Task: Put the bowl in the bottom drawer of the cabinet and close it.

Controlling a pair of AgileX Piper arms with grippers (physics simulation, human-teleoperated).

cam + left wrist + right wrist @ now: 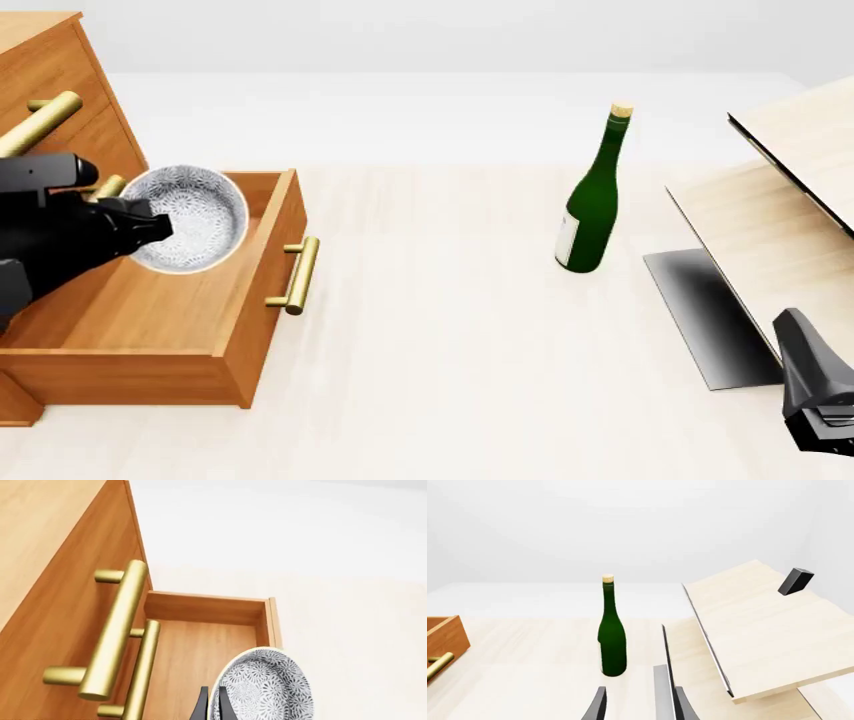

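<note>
The small white bowl [194, 220] with its grey speckled pattern hangs tilted over the back part of the open bottom drawer [160, 320]. My left gripper [140, 228] is shut on the bowl's rim. In the left wrist view the bowl [267, 687] sits beside two dark fingers [200, 707], above the drawer's wooden floor [200, 650]. The orange-brown cabinet [60, 90] stands at the far left. The drawer's brass handle [302, 275] faces the table's middle. My right gripper [640, 707] is open and holds nothing, low at the front right [814, 395].
A tall green bottle [590, 200] with a cork stands mid-table, also in the right wrist view [612, 640]. A pale wooden board structure [787, 220] slopes at the right. Brass handles of the upper drawers [117, 630] jut out near the bowl.
</note>
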